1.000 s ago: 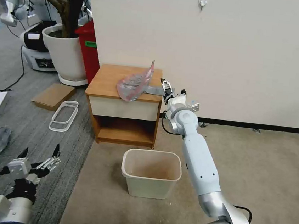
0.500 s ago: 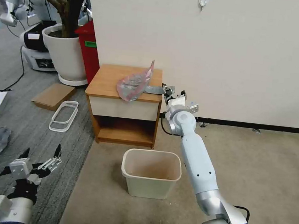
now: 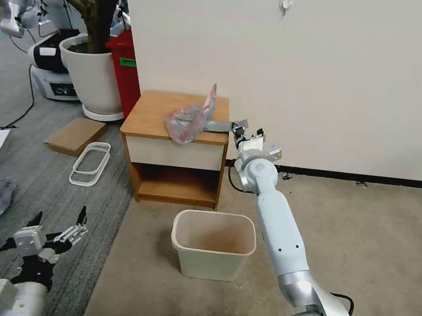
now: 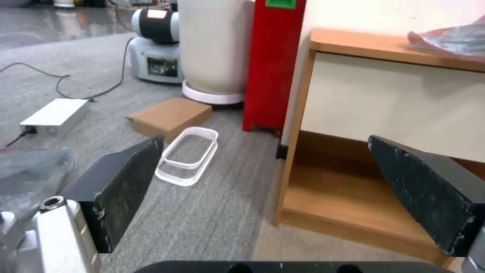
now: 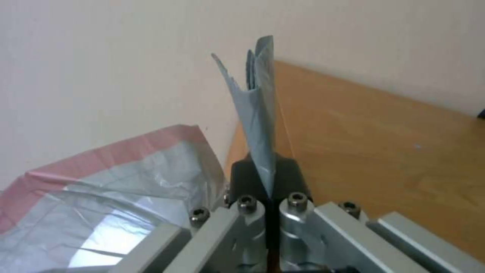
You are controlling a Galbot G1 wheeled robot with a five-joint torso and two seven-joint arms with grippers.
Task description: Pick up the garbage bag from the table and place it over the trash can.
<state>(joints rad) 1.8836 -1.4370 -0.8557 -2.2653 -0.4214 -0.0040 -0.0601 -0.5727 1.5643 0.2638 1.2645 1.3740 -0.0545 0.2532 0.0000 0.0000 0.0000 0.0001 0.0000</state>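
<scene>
At the desk's right edge: my right gripper (image 3: 238, 127) is level with the desktop, arm stretched forward from my right side.
Right gripper state: fingers pressed together, clamped on a folded grey edge of the garbage bag (image 5: 260, 110); the pinched film stands up between the black pads (image 5: 288, 176).
Garbage bag position: the bag (image 3: 190, 116) lies crumpled on the right half of the desk (image 3: 150, 111), one pink-tinted corner sticking up; a grey strip runs from the heap to my right gripper.
Garbage bag detail: translucent grey film with a pink band along its border, seen beside my right gripper in the right wrist view.
Desk: wooden cabinet with a white drawer front and an open lower shelf, set against the wall.
Trash can: the cream bin (image 3: 213, 245) stands on the carpet in front of the desk, upright, mouth open, near my right forearm.
Left gripper: my left gripper (image 3: 57, 232) is parked low at my left side above the grey floor, well apart from the desk; its black fingers (image 4: 121, 182) are spread wide with nothing between them.
</scene>
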